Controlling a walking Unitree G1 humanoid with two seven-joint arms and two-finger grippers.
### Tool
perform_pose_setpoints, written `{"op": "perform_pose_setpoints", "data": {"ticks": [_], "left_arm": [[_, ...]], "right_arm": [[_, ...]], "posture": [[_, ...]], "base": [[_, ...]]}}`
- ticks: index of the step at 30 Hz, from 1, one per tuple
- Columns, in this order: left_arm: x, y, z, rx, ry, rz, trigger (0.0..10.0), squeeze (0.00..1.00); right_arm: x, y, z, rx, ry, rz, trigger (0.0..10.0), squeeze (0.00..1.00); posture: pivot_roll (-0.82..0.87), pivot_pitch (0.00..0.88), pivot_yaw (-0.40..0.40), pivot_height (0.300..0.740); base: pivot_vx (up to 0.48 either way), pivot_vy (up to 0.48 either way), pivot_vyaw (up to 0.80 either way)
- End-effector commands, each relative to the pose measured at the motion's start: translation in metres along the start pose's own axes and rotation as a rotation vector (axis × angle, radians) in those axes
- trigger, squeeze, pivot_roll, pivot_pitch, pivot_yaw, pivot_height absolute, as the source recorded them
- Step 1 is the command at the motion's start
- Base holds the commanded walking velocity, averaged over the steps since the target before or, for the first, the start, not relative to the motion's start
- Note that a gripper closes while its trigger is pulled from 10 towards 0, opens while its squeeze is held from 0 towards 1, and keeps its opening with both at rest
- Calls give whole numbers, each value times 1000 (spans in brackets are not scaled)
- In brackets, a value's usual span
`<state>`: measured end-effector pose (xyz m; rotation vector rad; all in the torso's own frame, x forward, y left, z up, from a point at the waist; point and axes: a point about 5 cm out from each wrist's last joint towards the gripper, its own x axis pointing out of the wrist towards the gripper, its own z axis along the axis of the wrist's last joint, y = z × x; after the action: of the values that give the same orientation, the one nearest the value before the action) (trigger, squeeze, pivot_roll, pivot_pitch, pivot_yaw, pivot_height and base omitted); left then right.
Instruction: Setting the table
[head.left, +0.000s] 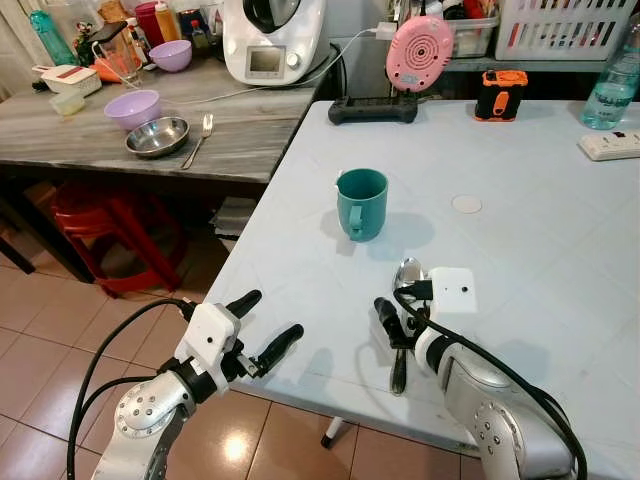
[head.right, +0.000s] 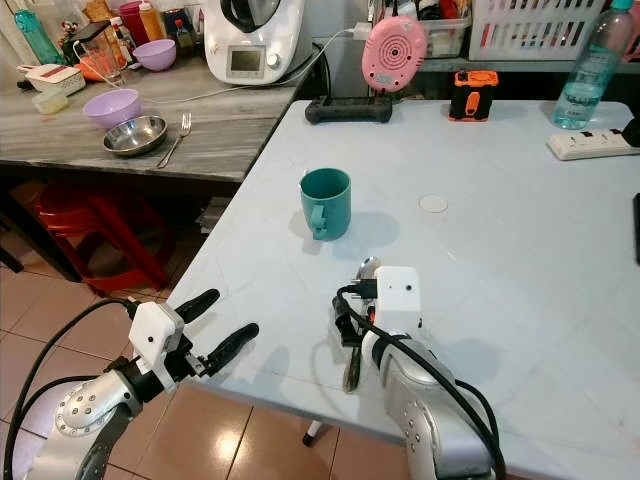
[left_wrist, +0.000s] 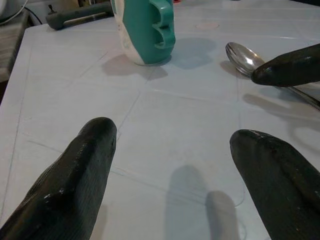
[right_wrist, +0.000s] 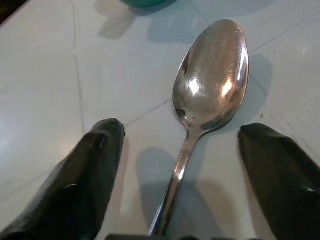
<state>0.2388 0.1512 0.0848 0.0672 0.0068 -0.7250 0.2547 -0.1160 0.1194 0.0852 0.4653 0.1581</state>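
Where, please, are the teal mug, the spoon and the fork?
teal mug (head.left: 362, 203): left eye view, outer wall.
spoon (right_wrist: 212, 82): right wrist view, bowl.
fork (head.left: 197, 141): left eye view, handle.

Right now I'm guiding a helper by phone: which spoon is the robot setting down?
On the pale table, just nearer than the teal mug, a steel spoon lies flat between the open fingers of the right gripper. It's the table's one piece of cutlery; the fork lies on the wooden counter.
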Motion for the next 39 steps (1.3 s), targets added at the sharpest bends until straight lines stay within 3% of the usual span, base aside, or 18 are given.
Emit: {"op": "perform_pose_setpoints", "data": {"ticks": [1, 12, 24, 33, 39], "left_arm": [[0, 0, 0, 1, 10, -4, 10000, 0], [0, -1, 1, -8, 10, -7, 10000, 0], [-1, -4, 1, -7, 19, -14, 10000, 0], [0, -4, 0, -6, 23, -15, 10000, 0], [1, -4, -2, -6, 25, -12, 10000, 0]], "right_arm": [[8, 1, -16, -23, 85, 12, 0, 0], [31, -21, -36, -247, 137, 11, 0, 0], [45, -42, -31, -306, 85, 14, 0, 0], [59, -36, -21, -339, 18, 75, 0, 0], [63, -34, -14, -298, -31, 36, 0, 0]], "posture": [[-75, 86, 148, 740], [-67, 82, 144, 740], [-60, 87, 158, 740], [-53, 87, 159, 740], [-48, 87, 158, 740]], "base": [[0, 0, 0], [0, 0, 0], [0, 0, 0], [0, 0, 0], [0, 0, 0]]}}
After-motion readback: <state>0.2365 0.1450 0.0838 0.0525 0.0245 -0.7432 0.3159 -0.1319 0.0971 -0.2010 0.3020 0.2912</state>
